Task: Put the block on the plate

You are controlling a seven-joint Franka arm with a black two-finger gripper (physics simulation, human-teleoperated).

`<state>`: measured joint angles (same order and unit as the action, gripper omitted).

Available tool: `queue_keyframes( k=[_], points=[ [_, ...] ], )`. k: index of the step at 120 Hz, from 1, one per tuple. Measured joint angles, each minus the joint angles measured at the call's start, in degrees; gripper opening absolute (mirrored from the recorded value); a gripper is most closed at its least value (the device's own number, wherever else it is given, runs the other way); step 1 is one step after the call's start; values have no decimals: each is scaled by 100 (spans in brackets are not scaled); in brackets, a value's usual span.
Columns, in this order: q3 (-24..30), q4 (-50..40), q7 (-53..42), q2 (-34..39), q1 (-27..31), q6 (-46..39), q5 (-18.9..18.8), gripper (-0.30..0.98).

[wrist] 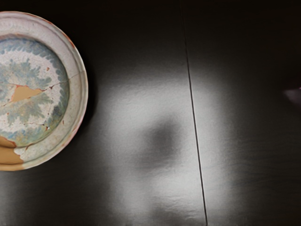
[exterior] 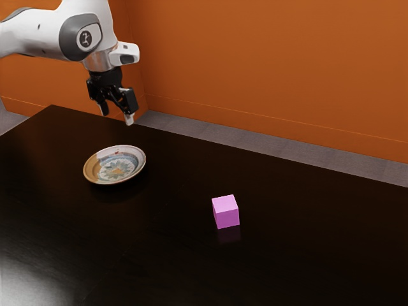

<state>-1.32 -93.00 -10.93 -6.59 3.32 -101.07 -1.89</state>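
Exterior view: tool (exterior: pixel 116 116) spread, empty; pink block (exterior: pixel 225 212) looks light and stiff, so I'd pinch opposite sides.

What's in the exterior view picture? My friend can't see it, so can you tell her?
A small pink cube block sits on a shiny black table, apart from a round, shallow ceramic plate with a flowery pattern. From the upper left, a white robot arm holds its open, empty black two-finger gripper above the table, with orange walls behind.

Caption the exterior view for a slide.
Pink block and patterned plate apart on a dark table, open gripper raised above it.
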Motion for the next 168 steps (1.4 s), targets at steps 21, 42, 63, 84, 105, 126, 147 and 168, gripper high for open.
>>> queue_keyframes(
  k=[21,42,63,84,105,126,147,168],
  points=[
    [0,9,-12,-13,-4,0,8,69],
    [3,-123,-16,-87,-203,23,101,69],
    [134,124,-202,-715,-839,46,173,69],
    [640,158,-597,-974,-1214,-33,-235,69],
    [864,326,-972,-1688,-1339,-690,-342,69],
    [879,390,-1177,-2117,-1600,-1190,-347,69],
    [843,571,-1281,-2695,-1535,-1691,-342,69],
    [831,639,-1361,-3054,-1465,-2151,-350,69]
  ],
)
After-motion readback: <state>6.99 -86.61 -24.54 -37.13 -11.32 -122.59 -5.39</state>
